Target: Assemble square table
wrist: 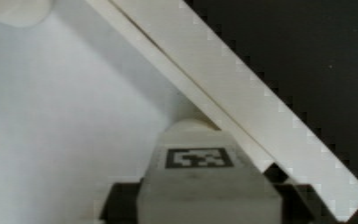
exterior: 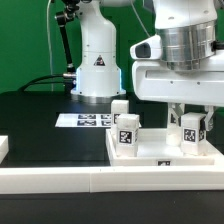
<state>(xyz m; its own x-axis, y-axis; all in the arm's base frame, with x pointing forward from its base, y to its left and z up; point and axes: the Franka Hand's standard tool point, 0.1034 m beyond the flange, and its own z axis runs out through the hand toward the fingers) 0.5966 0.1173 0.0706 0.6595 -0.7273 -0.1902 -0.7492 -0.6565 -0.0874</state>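
The white square table top [exterior: 150, 160] with a raised rim lies at the exterior view's front right. Two white block legs stand on it: one [exterior: 119, 110] at its far corner and one [exterior: 126, 134] just in front. A third leg [exterior: 190, 126] stands near the top's right side. My gripper [exterior: 190, 138] is straight above it, with a finger on each side, shut on it. In the wrist view this leg [wrist: 197, 160] shows its tag between the dark fingers [wrist: 130, 200], next to the top's rim [wrist: 229, 90].
The marker board [exterior: 88, 120] lies on the black table behind the top. The arm's white base [exterior: 96, 60] stands at the back. A long white rail [exterior: 60, 186] runs along the front edge, and a white block [exterior: 3, 148] shows at the far left.
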